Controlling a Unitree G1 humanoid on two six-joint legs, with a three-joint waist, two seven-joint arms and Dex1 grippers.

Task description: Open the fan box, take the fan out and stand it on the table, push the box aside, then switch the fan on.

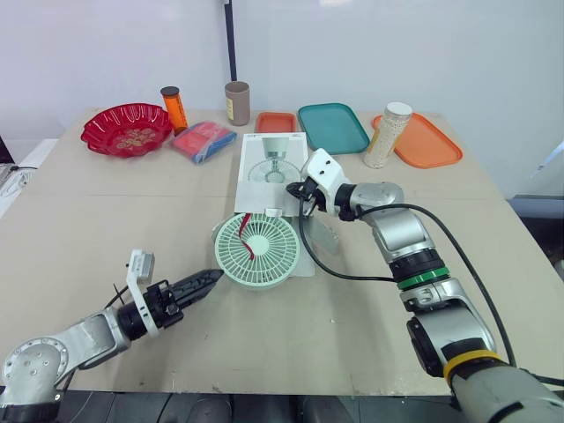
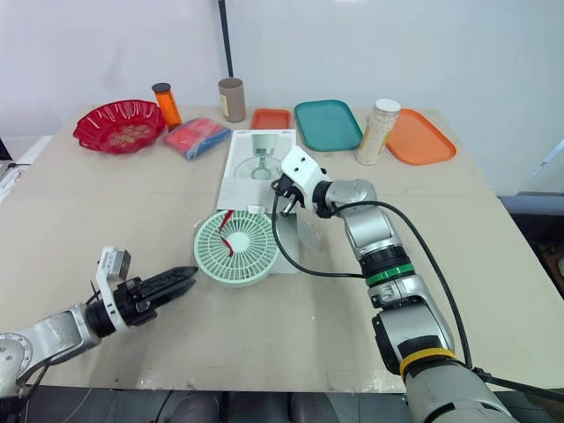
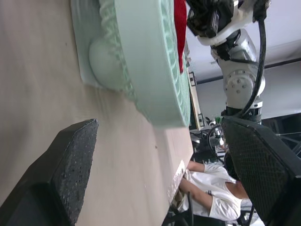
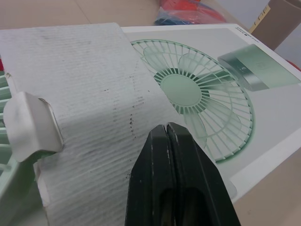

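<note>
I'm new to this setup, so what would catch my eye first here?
The mint-green fan lies flat mid-table, a red strap across its grille, at the open end of the white fan box. The left gripper, open, points at its near edge; the right gripper, shut, hangs over the box flap.

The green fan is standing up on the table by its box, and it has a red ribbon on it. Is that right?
Not quite. The green fan is not standing up: it lies flat with its grille facing up, as the left eye view shows. The rest is right: it is on the table by its box, with a red ribbon on it.
</note>
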